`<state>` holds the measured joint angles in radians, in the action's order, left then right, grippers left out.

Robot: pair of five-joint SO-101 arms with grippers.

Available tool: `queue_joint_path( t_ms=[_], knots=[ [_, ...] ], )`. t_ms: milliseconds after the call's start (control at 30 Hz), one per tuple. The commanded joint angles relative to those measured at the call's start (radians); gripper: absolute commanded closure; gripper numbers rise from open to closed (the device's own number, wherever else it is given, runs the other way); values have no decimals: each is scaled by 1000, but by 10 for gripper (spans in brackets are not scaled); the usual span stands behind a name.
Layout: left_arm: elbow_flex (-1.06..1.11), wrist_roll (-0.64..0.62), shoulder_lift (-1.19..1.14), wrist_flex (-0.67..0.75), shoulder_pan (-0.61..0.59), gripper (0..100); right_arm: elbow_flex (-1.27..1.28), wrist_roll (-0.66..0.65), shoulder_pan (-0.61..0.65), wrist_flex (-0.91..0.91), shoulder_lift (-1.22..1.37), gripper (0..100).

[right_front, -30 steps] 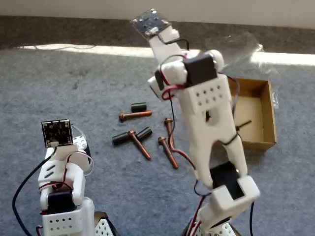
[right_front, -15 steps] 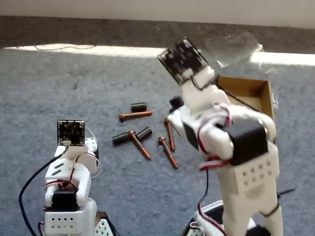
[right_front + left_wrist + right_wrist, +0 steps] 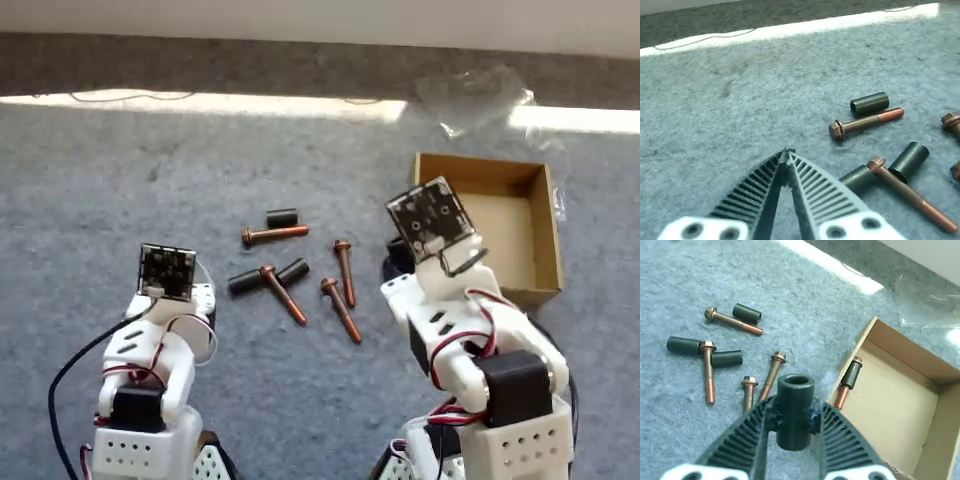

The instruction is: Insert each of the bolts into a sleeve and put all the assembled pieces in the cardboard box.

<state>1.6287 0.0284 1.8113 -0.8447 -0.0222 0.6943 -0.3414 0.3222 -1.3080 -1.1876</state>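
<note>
A: Grey bench (image 3: 150, 180) first. What's moved?
B: Your right arm (image 3: 480, 350). A second ago it stood stretched out tall over the middle. Now it's folded back near its base, with the wrist between the loose parts and the cardboard box (image 3: 480, 165). Your left arm (image 3: 150, 360) crept inward a little.
A: Box contents?
B: One assembled piece (image 3: 847, 381), lying by one wall.
A: Pincers?
B: Right pincer (image 3: 792, 416) is clamped on a sleeve (image 3: 795, 390), held upright with the bore facing the wrist camera. Left pincer (image 3: 786, 156) has its tips together, holding nothing, low over the bench near the parts.
A: What's left?
B: Four loose bolts (image 3: 275, 235) and three loose sleeves (image 3: 282, 217) on the bench, all apart from the box. Counting the sleeve you hold, I'd say four pairs to go. The pull-back reads as set-up for the next insertion. Your left side would need a bolt first.
</note>
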Motion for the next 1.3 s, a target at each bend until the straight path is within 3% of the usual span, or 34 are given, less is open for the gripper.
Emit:
queue_joint_path(
  t_ms=[0, 200, 633, 1033, 1267],
  knots=[
    [-18, 57, 4, 17, 74, 996, 140, 12, -19, 104, -90, 994],
    [-21, 63, 4, 17, 81, 996, 332, 94, -82, 231, -209, 994],
    [-208, 63, 2, -75, 82, 996, 487, 170, -243, 297, -387, 994],
    [-252, 103, 1, -106, 84, 996, 704, 173, -251, 340, -645, 994],
    [-269, 100, -50, -107, 142, 996, 728, 181, -251, 331, -647, 994]
  ],
)
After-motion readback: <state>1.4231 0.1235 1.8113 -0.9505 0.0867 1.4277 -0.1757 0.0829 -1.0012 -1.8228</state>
